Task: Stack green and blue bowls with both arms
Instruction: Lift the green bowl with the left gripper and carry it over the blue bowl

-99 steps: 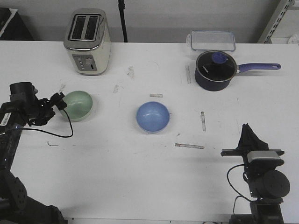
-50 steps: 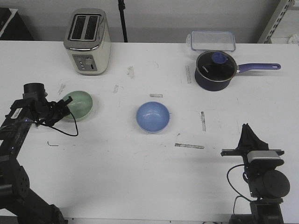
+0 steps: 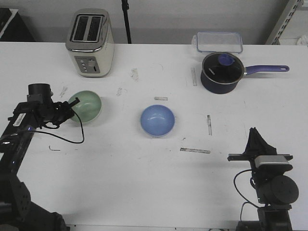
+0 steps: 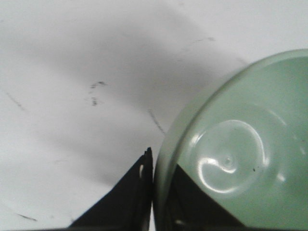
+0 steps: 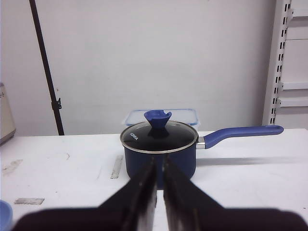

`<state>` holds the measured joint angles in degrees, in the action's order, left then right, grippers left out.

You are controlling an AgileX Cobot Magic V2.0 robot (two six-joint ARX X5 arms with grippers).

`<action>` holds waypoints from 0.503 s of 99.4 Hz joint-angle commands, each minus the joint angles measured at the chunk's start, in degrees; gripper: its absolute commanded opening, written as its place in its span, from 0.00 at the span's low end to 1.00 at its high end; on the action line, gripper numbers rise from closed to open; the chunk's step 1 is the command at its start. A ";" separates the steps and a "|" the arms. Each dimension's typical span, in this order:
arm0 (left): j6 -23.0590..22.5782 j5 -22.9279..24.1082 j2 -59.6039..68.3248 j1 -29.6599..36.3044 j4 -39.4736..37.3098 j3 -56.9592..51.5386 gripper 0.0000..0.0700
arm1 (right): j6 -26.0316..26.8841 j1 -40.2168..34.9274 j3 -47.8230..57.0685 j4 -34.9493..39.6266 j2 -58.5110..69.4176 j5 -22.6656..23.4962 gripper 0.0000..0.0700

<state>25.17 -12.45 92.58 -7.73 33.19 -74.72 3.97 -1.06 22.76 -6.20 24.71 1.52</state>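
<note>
The pale green bowl (image 3: 87,105) is at the left of the table, its rim pinched by my left gripper (image 3: 70,107), which is shut on it. In the left wrist view one finger lies outside the rim and the other shows dark through the green bowl's (image 4: 240,159) wall, at my left gripper (image 4: 161,166). The blue bowl (image 3: 157,120) rests alone at the table's middle, to the right of the green one. My right gripper (image 3: 254,135) is shut and holds nothing, raised at the front right and far from both bowls. From my right gripper (image 5: 159,161) only a sliver of the blue bowl (image 5: 2,214) shows.
A cream toaster (image 3: 90,42) stands at the back left. A dark saucepan (image 3: 221,72) with a glass lid and purple handle sits at the back right, a clear lidded box (image 3: 219,42) behind it. Scuffs and tape strips (image 3: 195,150) mark the table.
My left arm has swung right, its gripper has closed on the green bowl's rim, and the bowl has shifted slightly right and back. The blue bowl and right arm have not moved.
</note>
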 commanded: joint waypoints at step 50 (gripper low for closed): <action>17.53 0.70 -3.06 23.08 -4.37 -8.24 0.00 | 0.74 -0.04 -0.07 -0.63 0.00 -0.04 0.02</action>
<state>38.61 -12.49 87.70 13.58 29.15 -81.67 3.97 -1.06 22.76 -6.20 24.71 1.50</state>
